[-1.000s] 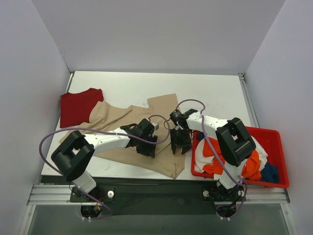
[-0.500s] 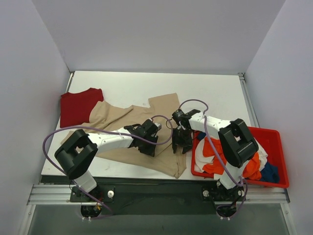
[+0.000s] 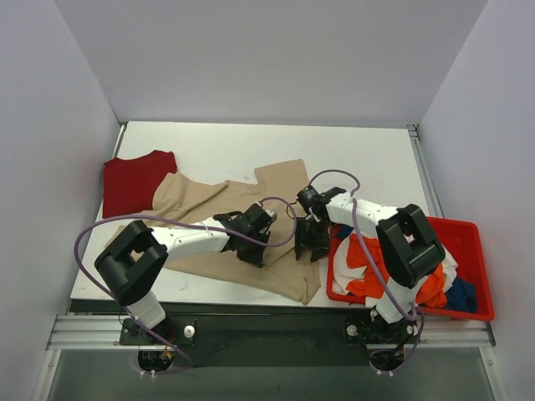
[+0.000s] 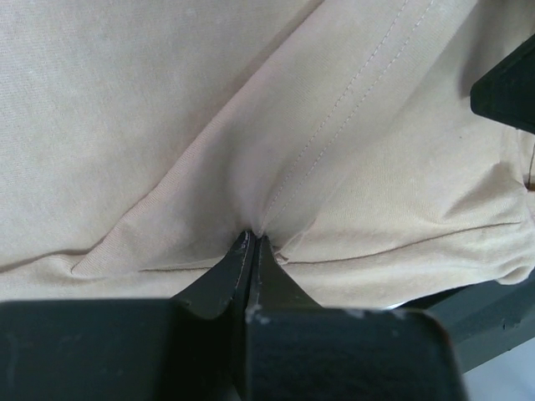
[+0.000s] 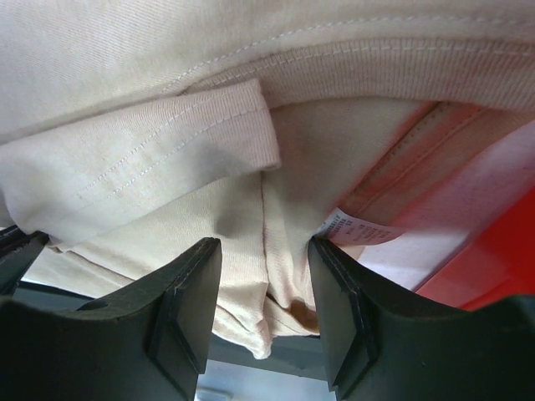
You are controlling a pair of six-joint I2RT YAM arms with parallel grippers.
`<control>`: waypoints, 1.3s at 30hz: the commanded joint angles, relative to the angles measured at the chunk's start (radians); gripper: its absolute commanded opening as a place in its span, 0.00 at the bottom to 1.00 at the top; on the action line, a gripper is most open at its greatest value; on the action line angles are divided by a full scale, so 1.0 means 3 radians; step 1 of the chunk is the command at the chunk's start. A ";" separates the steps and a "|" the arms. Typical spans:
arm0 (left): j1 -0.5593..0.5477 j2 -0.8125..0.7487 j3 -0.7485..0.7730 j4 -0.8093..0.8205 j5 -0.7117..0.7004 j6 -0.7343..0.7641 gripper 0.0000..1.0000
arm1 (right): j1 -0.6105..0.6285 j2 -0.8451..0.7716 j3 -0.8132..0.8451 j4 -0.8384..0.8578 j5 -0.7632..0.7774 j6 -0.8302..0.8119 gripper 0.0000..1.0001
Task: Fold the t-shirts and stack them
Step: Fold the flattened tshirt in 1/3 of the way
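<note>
Spreading the large beige cloth t-shirt (image 3: 201,207) appeared the step in hand; it lay rumpled centre-left on the white table (image 3: 368,159). Left jaws were clamped on a fold; right jaws stood wide astride the hem, needing closure before any even pull.

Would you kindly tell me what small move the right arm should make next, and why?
Probably close the right gripper: its jaws stand open around a fold of the beige t-shirt, while the left gripper is pinched shut on it.
</note>
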 commanded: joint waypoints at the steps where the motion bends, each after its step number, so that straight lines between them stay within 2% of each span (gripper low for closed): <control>1: -0.0020 -0.0199 0.0186 -0.0140 -0.0036 -0.0010 0.00 | -0.0065 -0.0155 -0.0030 -0.0210 0.0069 0.0002 0.47; 7: 0.0077 -0.0255 0.0227 -0.0145 0.0086 -0.0056 0.00 | -0.0090 -0.0160 0.0011 -0.0215 0.0079 0.0008 0.47; 19: 0.0583 -0.0327 0.0074 0.0054 0.0326 -0.0128 0.00 | -0.0151 -0.0074 0.0231 -0.0220 0.0033 -0.0049 0.47; 23: 0.0701 -0.0204 0.0114 0.0126 0.0526 -0.0118 0.00 | -0.0172 0.0003 0.0333 -0.0230 -0.0003 -0.0079 0.47; 39: 0.1049 0.0011 0.0258 0.0208 0.0725 -0.0092 0.00 | -0.0239 0.0305 0.0747 -0.0302 -0.0038 -0.0197 0.47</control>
